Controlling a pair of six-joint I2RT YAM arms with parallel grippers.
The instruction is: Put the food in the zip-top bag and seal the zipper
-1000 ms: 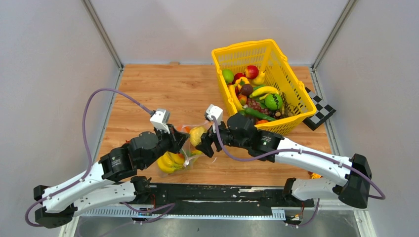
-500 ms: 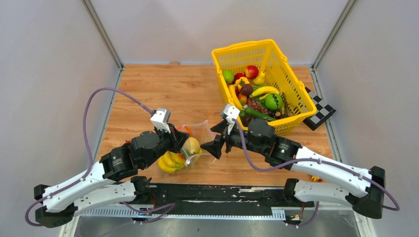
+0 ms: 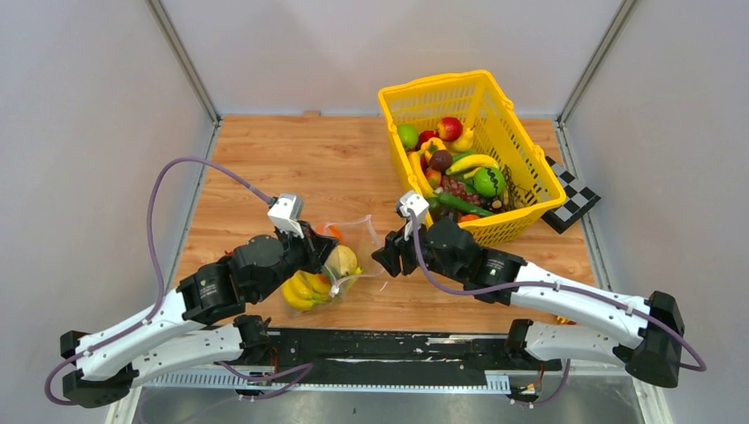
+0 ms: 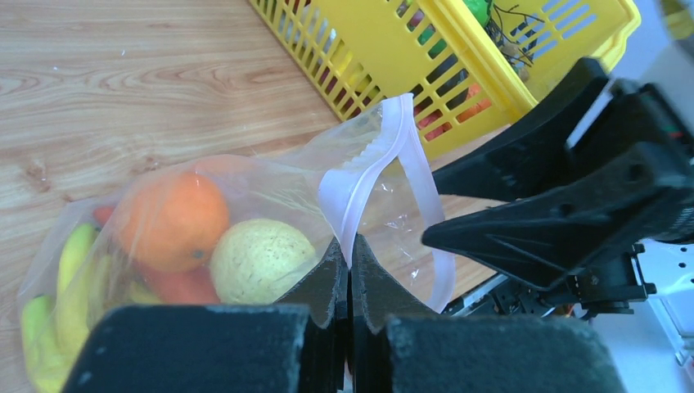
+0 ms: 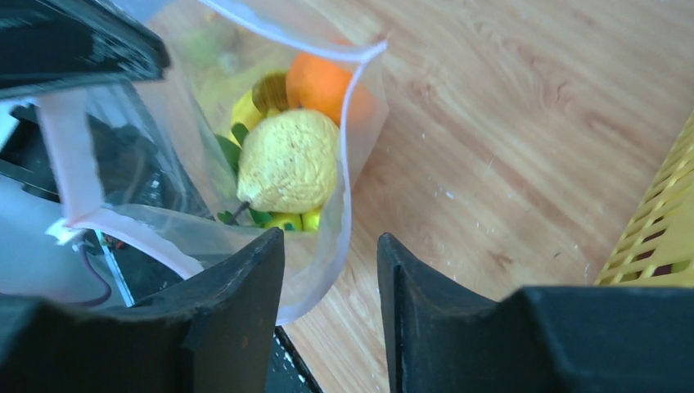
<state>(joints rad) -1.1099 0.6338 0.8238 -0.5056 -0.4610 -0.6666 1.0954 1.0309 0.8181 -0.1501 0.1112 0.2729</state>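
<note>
The zip-top bag (image 3: 358,234) lies near the table's front edge, mouth open to the right. Inside it are food pieces: a pale melon (image 3: 341,260), bananas (image 3: 303,290) and an orange (image 4: 172,217). My left gripper (image 3: 325,256) is shut on the zipper (image 4: 352,196) at one end of the mouth and holds it up. My right gripper (image 3: 382,258) hovers at the mouth, jaws apart. In the right wrist view the bag's rim (image 5: 345,180) curves down beside the left finger (image 5: 237,303), and nothing is clamped. The melon (image 5: 288,161) lies just inside.
A yellow basket (image 3: 512,225) with several more toy fruits and vegetables stands behind the right arm at the back right. A black-and-white checker card (image 3: 572,199) lies beside it. Grey walls enclose the wooden table on three sides.
One second ago my right gripper held the melon over the bag mouth. The melon now lies in the bag. The right gripper drew back, then narrowed its jaws at the rim. The left arm stayed still.
</note>
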